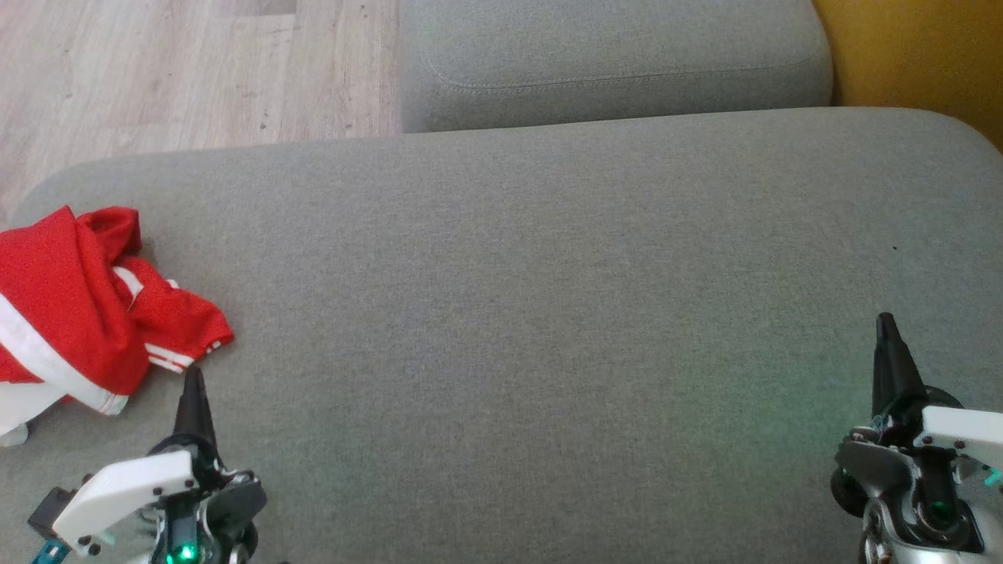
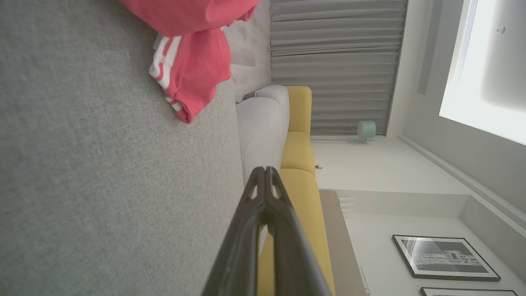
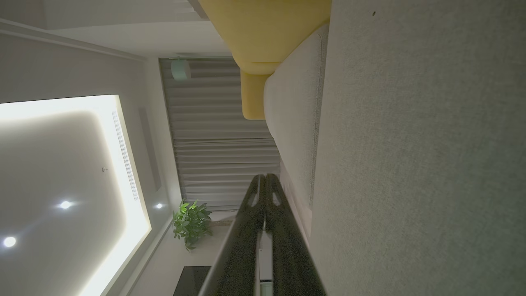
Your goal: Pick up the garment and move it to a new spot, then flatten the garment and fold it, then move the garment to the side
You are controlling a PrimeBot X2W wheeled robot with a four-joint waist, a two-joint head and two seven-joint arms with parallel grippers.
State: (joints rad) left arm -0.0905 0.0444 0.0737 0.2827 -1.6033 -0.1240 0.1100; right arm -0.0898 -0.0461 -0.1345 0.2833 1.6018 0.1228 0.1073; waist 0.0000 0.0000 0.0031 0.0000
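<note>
A red garment with white stripes (image 1: 74, 305) lies crumpled at the left edge of the grey sofa cushion (image 1: 533, 313); the left wrist view has it (image 2: 193, 61) near the top. My left gripper (image 1: 192, 374) is shut and holds nothing, its tip just below the garment's striped sleeve cuff. At the lower right of the cushion my right gripper (image 1: 885, 321) is shut too, with nothing in it, far from the garment. In the wrist views the left fingertips (image 2: 265, 170) and the right fingertips (image 3: 265, 177) meet.
A second grey cushion (image 1: 611, 63) lies beyond the main one, with wooden floor (image 1: 196, 70) at the upper left and a yellow seat (image 1: 917, 55) at the upper right. The cushion's wide middle is bare grey fabric.
</note>
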